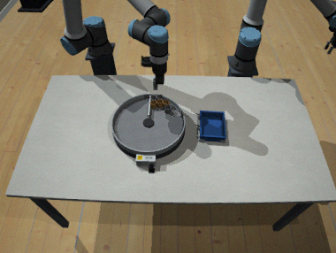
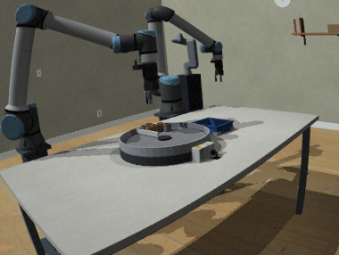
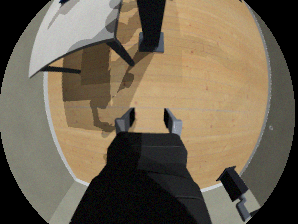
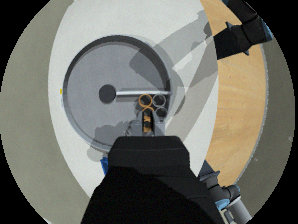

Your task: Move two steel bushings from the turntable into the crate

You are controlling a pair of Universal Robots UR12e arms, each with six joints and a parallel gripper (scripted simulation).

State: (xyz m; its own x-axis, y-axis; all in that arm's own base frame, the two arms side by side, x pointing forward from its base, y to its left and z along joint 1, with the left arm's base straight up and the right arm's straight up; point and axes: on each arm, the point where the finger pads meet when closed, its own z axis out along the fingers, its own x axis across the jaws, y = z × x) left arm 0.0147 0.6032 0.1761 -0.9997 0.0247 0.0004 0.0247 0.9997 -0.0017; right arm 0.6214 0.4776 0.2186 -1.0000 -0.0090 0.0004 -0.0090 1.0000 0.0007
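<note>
The grey round turntable [image 1: 130, 133] [image 2: 143, 142] [image 4: 87, 75] carries several copper-coloured bushings [image 1: 160, 104] [image 2: 155, 127] [image 4: 139, 101] and grey steel bushings [image 1: 167, 108] [image 2: 168, 127] [image 4: 164, 102] grouped beside its straight bar. The blue crate [image 1: 213, 126] [image 2: 219, 127] stands level beside the turntable; a bit of it shows in the right wrist view [image 4: 104, 165]. My right gripper [image 1: 156, 87] [image 2: 148, 99] [image 4: 147, 117] hangs above the turntable's bushing side, narrowly open and empty. It hides some bushings in its wrist view. My left gripper [image 3: 149, 113] [image 2: 219, 78] is wide open and empty, away from the table.
The straight bar [image 1: 149, 108] [image 4: 130, 92] runs from the turntable's hub to its rim. A raised rim rings the turntable. A control box [image 1: 146, 158] [image 2: 202, 154] sits at its front edge. The crate's small corner guides are hard to make out.
</note>
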